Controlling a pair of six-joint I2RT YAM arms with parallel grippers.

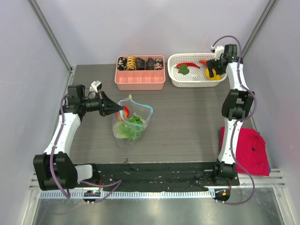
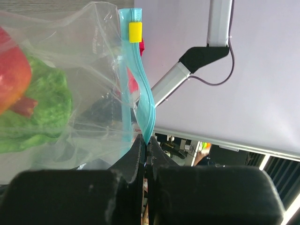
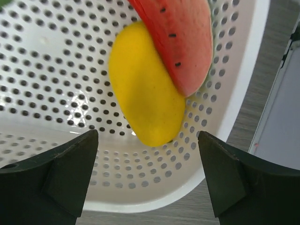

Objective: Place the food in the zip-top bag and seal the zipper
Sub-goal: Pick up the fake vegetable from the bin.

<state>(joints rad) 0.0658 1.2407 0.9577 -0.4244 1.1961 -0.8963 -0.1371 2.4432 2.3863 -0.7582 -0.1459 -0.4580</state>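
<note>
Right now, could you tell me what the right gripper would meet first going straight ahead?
Most likely the yellow piece in the white basket, centred under the open right gripper; depth is unclear.

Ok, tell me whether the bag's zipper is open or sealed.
Open. The zipper strips bow apart above the left gripper pinching them, and the zip-top bag mouth gapes in the top view.
</note>
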